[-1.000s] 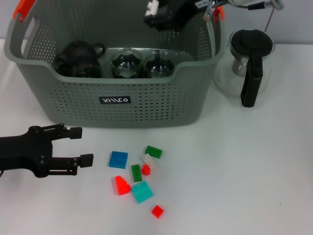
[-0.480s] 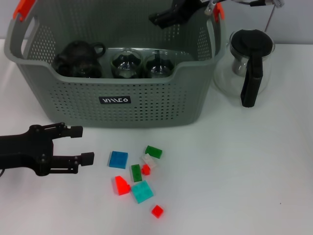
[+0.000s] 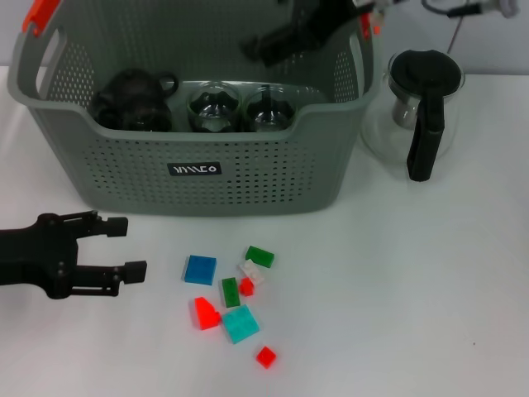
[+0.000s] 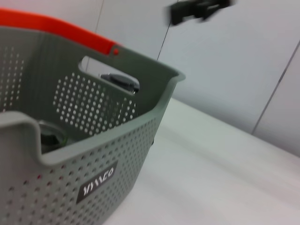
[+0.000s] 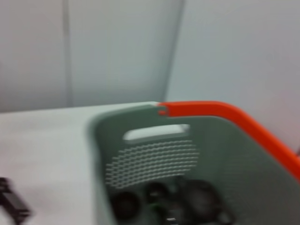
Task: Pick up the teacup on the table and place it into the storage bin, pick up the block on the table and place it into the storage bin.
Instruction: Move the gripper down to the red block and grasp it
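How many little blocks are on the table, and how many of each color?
Blue: 1
Teal: 1
Green: 2
Red: 3
White: 1
Total: 8 blocks, all lying on the table in front of the storage bin.

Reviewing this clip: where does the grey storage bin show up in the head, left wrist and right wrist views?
Head view: storage bin fills the upper middle, label facing the camera.
Left wrist view: storage bin fills the left side, label low down.
Right wrist view: storage bin seen from above one end, dark items inside.
Shared landmark: its orange handle clip.
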